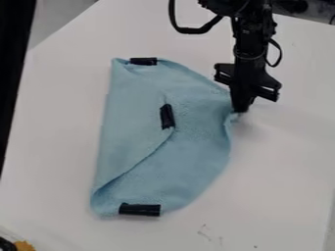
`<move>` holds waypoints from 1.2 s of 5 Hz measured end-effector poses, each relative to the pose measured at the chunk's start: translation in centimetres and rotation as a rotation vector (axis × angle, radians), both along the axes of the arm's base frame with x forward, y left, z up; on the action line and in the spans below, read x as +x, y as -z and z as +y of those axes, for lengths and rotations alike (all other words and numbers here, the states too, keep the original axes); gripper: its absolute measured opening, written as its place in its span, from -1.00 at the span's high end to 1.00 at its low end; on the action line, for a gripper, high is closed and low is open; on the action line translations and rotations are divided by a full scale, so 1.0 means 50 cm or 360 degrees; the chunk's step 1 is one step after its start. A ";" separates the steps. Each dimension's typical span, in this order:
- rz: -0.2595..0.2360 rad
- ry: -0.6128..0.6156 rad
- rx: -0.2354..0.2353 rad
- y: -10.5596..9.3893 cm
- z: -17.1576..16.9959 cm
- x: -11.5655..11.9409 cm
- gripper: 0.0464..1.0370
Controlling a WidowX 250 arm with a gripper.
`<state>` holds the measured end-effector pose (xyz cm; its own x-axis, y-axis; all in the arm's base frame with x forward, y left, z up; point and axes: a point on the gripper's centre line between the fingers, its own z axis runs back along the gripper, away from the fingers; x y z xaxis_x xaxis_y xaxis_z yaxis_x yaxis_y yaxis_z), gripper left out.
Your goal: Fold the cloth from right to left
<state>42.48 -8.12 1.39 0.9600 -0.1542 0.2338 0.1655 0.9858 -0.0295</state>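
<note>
The light blue cloth lies on the white table with a folded layer over its left part, whose slanting edge runs from the lower left up to the middle. Black pieces mark it at the top, the middle and the bottom. At the cloth's right edge, the black gripper points down with its fingertips together, shut on a small pinch of fabric. The cloth puckers beside the tips, and its right edge bulges out below them.
The white table extends on all sides of the cloth. A dark upright bar runs down the left edge of the view. An orange and black object is at the bottom left corner.
</note>
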 end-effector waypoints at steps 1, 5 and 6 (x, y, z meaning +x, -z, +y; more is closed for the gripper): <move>-0.0113 -0.0020 0.0040 -0.058 0.021 0.008 0.98; -0.0302 -0.0637 -0.0183 -0.036 0.304 -0.124 0.98; -0.0274 -0.0697 -0.0201 -0.012 0.332 -0.158 0.94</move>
<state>34.58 8.49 1.96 0.8741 0.2952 0.3858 -0.2509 0.9544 -0.1617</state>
